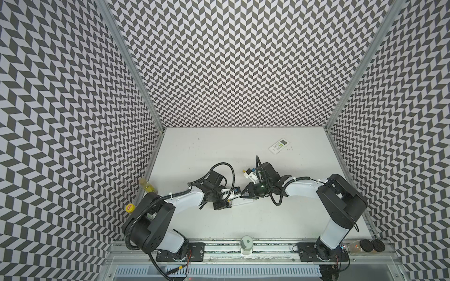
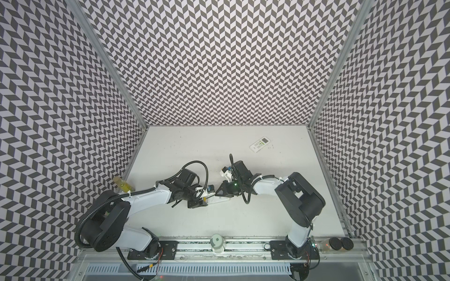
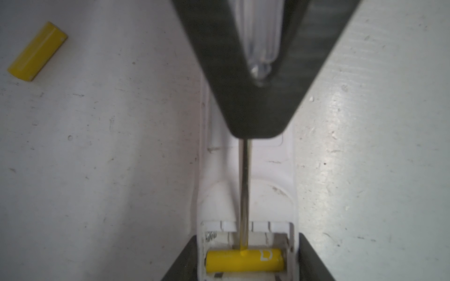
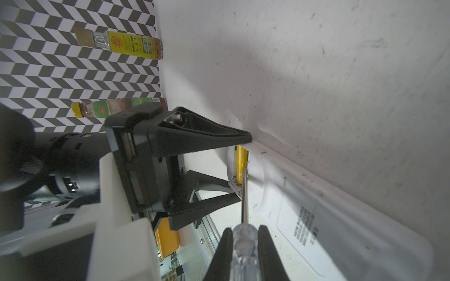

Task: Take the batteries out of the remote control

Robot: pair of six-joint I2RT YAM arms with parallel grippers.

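Screwdriver (image 4: pixel 244 245) first: the right gripper (image 4: pixel 244 228) is clenched on its clear handle, jaws pinching both sides. The shaft runs straight out from the claw along the back of the remote (image 3: pixel 267 185). Its tip sits on the yellow battery (image 3: pixel 244 259) in the open compartment (image 3: pixel 275 237) at the remote's end (touching the cell's side about mid-length, as far as the left wrist view shows).

Key relation: in both top views the cell lies at about 9 o'clock from the right claw, and the shaft points that way. The remote lies roughly along the 3–9 line, and the cell's long axis runs crosswise to the shaft, about 12–6. So I judge any lever or push meets the cell's side, not an end. The bay beside it shows a bare spring (image 3: pixel 211 236) and no cell.

Just past the cell, the left gripper (image 4: pixel 243 167) is grasping the remote, its fingers (image 3: pixel 314 258) one on each long edge at the compartment end, steadying it on the table (image 3: pixel 109 146). The right arm has the tool, so it looks like the working arm.

Farther off, a loose yellow battery (image 3: pixel 37 51) lies flat on the table, well apart from the remote (can't find it in the top views). Farthest, toward 1 o'clock near the back, a second remote (image 1: pixel 280 146) lies face up, untouched.
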